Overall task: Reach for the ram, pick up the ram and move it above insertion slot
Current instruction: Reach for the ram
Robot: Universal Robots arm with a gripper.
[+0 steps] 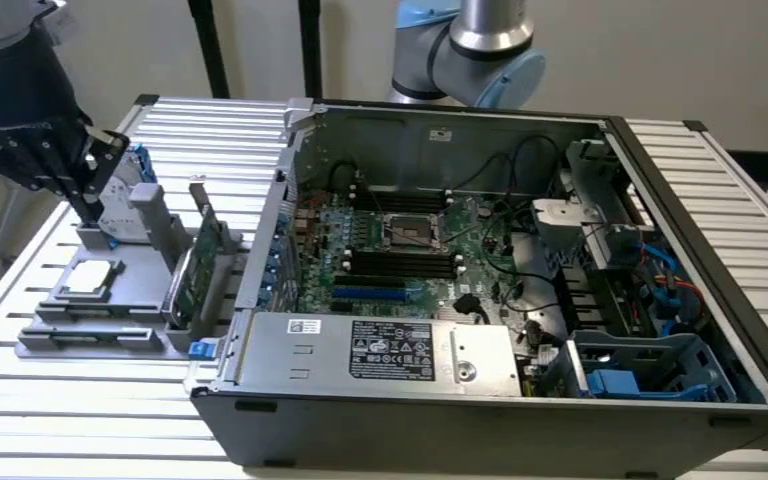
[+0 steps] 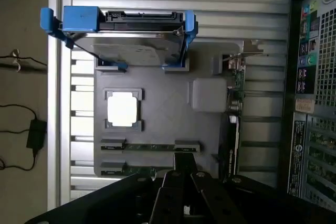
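Clock directions follow the exterior view, with twelve o'clock farthest away. The ribbed metal surface (image 1: 64, 420) carries a grey tray (image 1: 57, 315) at nine o'clock of the open case (image 1: 491, 430).

At the tray's six o'clock end the ram (image 2: 149, 146) stands on edge in its clips, with a second stick (image 2: 137, 170) parallel and just beside it. Beyond them, toward twelve, a processor (image 1: 91, 278) sits in a square recess. A green card (image 1: 204, 262) stands on edge along the tray's three o'clock side. A drive (image 1: 124, 195) with blue rails stands at the twelve o'clock end.

The gripper (image 1: 91, 205) hangs above the tray. In the wrist view its tip (image 2: 185, 163) lies just beside the ram's end nearest the card and covers part of the second stick. It is clenched, and nothing shows in its grasp.

Inside the case, a labelled metal box (image 1: 371, 350) lies nearest. At its twelve o'clock are the parallel black slots (image 1: 400, 262), then the socket (image 1: 411, 232). The arm (image 1: 484, 50) rises behind.
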